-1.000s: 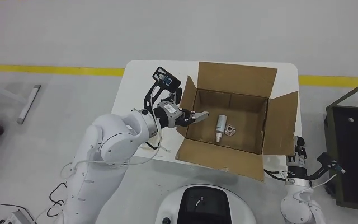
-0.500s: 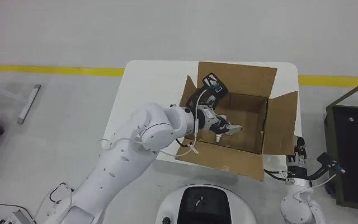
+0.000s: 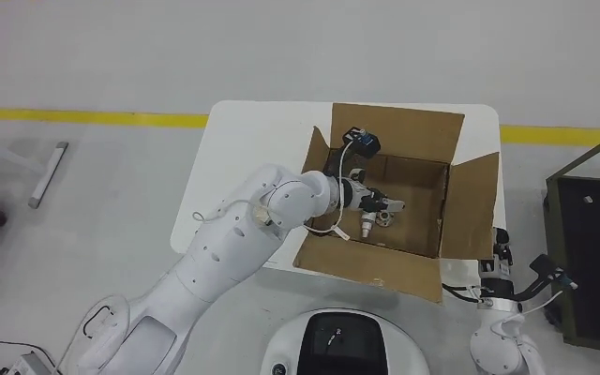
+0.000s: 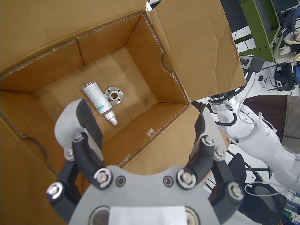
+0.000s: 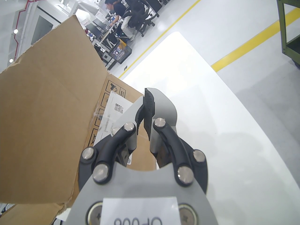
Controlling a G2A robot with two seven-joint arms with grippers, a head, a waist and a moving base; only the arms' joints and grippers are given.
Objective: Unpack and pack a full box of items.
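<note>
An open cardboard box (image 3: pixel 417 187) (image 4: pixel 150 78) stands on the white table (image 3: pixel 253 150). On its floor lie a white spray bottle (image 4: pixel 98 101) (image 3: pixel 367 225) and a round metal flange (image 4: pixel 114 92) (image 3: pixel 386 221) side by side. My left gripper (image 4: pixel 143 115) (image 3: pixel 380 206) hangs open above the box's inside, over the two items, with nothing between its fingers. My right gripper (image 5: pixel 146 105) is shut and empty, low beside the box's outer wall (image 5: pixel 46 108) near the table's edge.
The box's flaps stand out on all sides; the right flap (image 3: pixel 473 211) (image 4: pixel 199 38) leans toward my right arm (image 3: pixel 502 281). A dark green rack (image 3: pixel 574 253) stands off the table at the right. Bare table top lies left of the box.
My left arm has swung from the box's left flap into the box opening and now hovers over the bottle and flange, still open. The right arm has not moved.
</note>
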